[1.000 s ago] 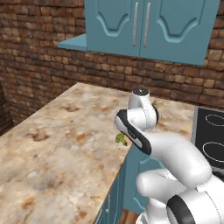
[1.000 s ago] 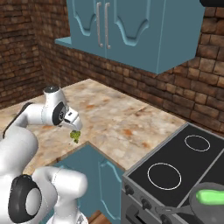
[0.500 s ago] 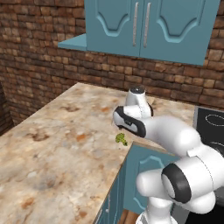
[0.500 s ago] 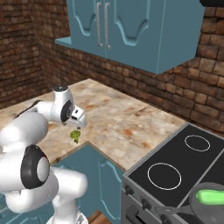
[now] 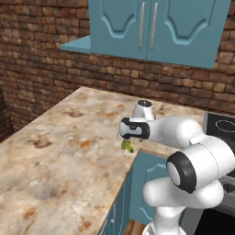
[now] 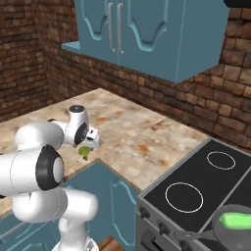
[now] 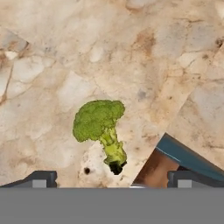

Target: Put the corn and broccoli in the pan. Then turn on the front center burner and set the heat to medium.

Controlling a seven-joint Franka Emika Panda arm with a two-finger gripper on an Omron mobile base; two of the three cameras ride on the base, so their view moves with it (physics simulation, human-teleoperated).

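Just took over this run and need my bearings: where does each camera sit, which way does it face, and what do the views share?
Left base view: behind the arm to its left, looking forward and down over the counter; the white arm rises from lower right, hand above the broccoli.
Right base view: behind to its right, facing counter and cooktop; arm at lower left; pan with corn.
Hand view: on the hand, looking down; open fingertips at bottom.
Shared: broccoli, counter.
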